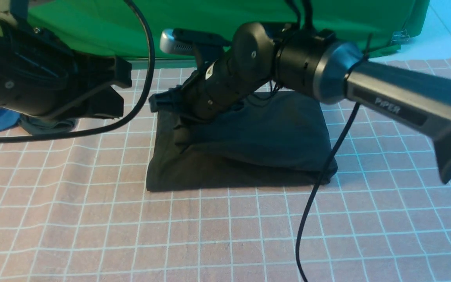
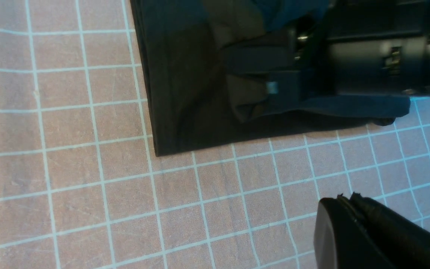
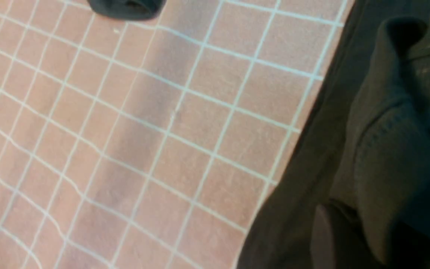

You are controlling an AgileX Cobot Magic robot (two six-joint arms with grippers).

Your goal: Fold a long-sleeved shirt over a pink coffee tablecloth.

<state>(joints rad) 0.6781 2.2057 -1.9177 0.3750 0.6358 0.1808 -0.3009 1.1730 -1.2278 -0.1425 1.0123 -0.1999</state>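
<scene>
Shirt (image 1: 241, 172) lies partly folded on the tablecloth (image 1: 229, 235), the right gripper (image 3: 357, 228) at its bunched layer, probably to tidy it, grip unclear; the left gripper (image 2: 345, 200), tips together, hangs aside, likely giving room.

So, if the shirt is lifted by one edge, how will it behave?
The shirt will probably hang floppy, since it drapes in soft creases. Its layers may slide apart, as they look merely laid over each other.

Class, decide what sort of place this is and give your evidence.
Probably a robot lab or training workspace: two robot arms reach over a gridded pink tablecloth, a black shirt lies partly folded, and green cloth hangs behind.
</scene>
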